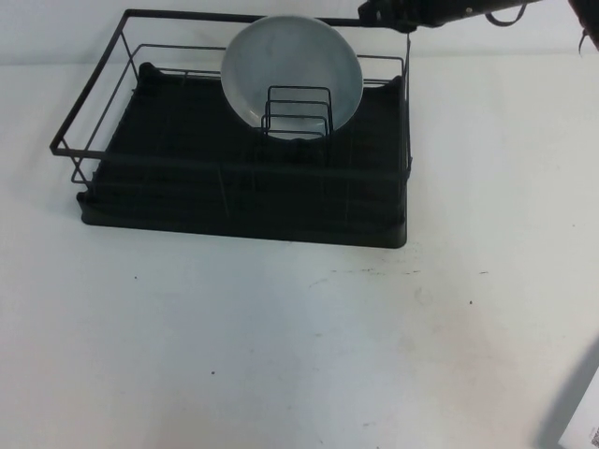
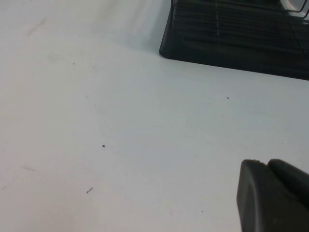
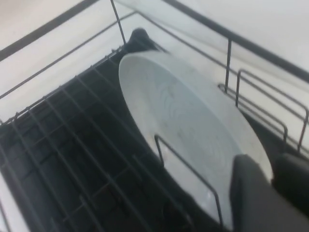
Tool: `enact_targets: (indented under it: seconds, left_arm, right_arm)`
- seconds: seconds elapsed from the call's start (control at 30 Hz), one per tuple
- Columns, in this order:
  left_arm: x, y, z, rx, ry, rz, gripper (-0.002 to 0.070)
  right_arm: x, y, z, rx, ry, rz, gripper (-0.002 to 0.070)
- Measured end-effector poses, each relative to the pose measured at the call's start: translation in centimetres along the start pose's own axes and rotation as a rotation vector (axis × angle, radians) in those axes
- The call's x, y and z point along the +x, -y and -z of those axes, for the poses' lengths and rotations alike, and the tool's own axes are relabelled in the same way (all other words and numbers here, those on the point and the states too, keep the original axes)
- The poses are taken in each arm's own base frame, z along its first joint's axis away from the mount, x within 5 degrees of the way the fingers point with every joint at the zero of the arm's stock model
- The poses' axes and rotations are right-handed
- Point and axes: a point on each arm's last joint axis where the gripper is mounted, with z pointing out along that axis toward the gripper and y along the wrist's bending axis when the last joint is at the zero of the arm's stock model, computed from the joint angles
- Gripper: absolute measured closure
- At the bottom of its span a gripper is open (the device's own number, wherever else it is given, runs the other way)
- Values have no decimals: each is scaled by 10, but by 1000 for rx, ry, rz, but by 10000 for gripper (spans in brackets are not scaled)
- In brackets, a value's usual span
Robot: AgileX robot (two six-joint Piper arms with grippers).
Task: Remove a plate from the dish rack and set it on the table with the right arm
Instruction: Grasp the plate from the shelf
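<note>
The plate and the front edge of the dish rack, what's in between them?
In the high view, the small upright wire slot holder stands just before the plate; then bare black rack floor runs to the dish rack front edge.

Right end effector [image 3: 270, 193] raised far back; left end effector [image 2: 275, 198] low

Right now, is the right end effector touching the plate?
Cannot tell. In the right wrist view the right end effector overlaps the plate rim in the dish rack; neither contact nor gap shows plainly.
</note>
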Motion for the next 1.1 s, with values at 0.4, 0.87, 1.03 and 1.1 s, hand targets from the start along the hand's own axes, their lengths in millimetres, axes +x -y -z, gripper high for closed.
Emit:
enact_targets:
  seconds: [0.4, 0.87, 1.03, 1.1]
  left_arm:
    - [0, 0, 0, 0, 0, 0, 679]
    - [0, 0, 0, 0, 0, 0, 679]
    - [0, 0, 0, 0, 0, 0, 679]
    - [0, 0, 0, 0, 0, 0, 679]
  right_arm:
    - [19, -6, -40, -12, 5, 162, 311]
    - [32, 11, -60, 67, 56, 215, 306]
    - [34, 15, -64, 92, 73, 225, 306]
    - [35, 16, -65, 98, 78, 226, 312]
